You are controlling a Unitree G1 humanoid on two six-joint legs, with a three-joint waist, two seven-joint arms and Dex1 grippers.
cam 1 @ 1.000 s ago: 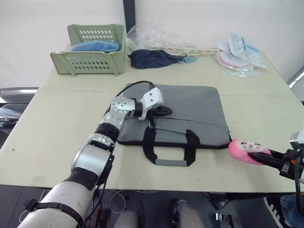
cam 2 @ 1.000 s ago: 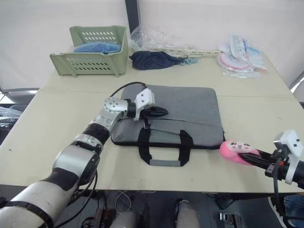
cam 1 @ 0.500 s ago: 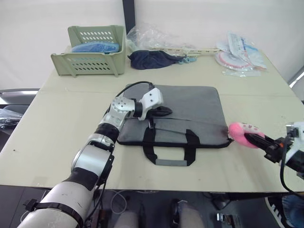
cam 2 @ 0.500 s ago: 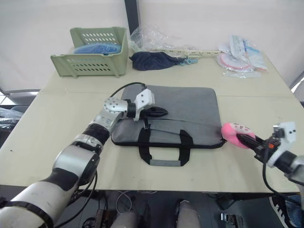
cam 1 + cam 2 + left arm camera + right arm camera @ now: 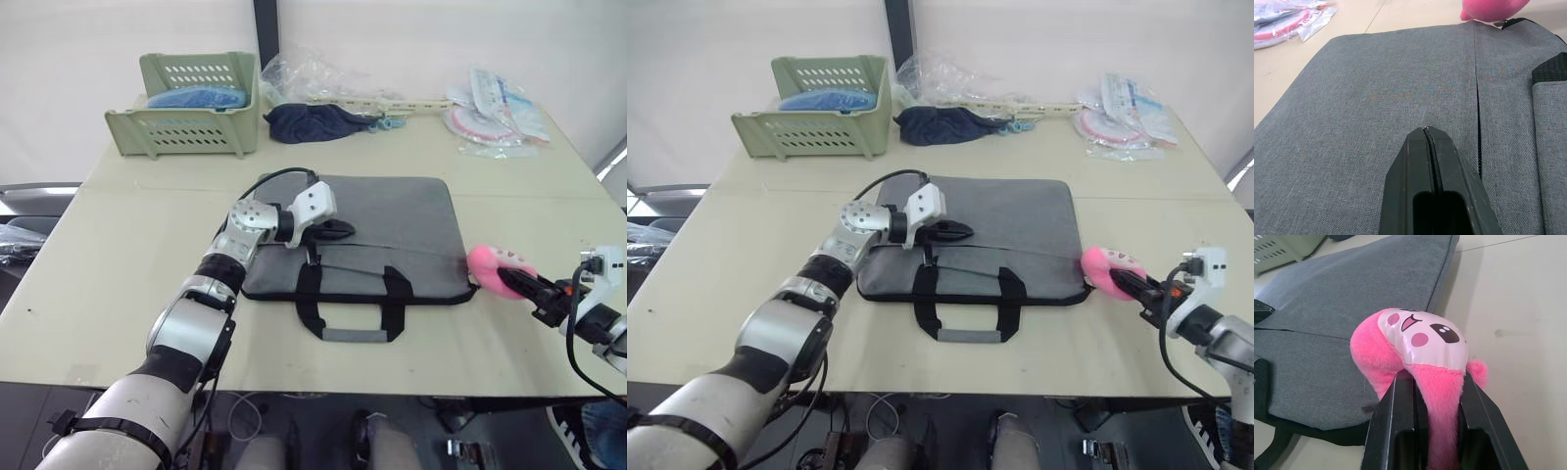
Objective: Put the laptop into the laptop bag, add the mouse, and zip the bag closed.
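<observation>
Bag (image 5: 377, 240), grey, lies flat mid-table, long axis running left to right, handles (image 5: 353, 299) toward the robot. No laptop or white mouse can be made out; whether the laptop is already inside cannot be told. Left gripper (image 5: 338, 230) rests on the bag's upper left part, fingers (image 5: 1432, 161) pressed together on nothing. Right gripper (image 5: 1132, 284) is clamped on a pink plush toy (image 5: 1415, 347), which sits at the bag's right end, touching or just beside the edge. Right arm is nearer that end; the zip line (image 5: 1478, 117) runs just beside the left fingers.
</observation>
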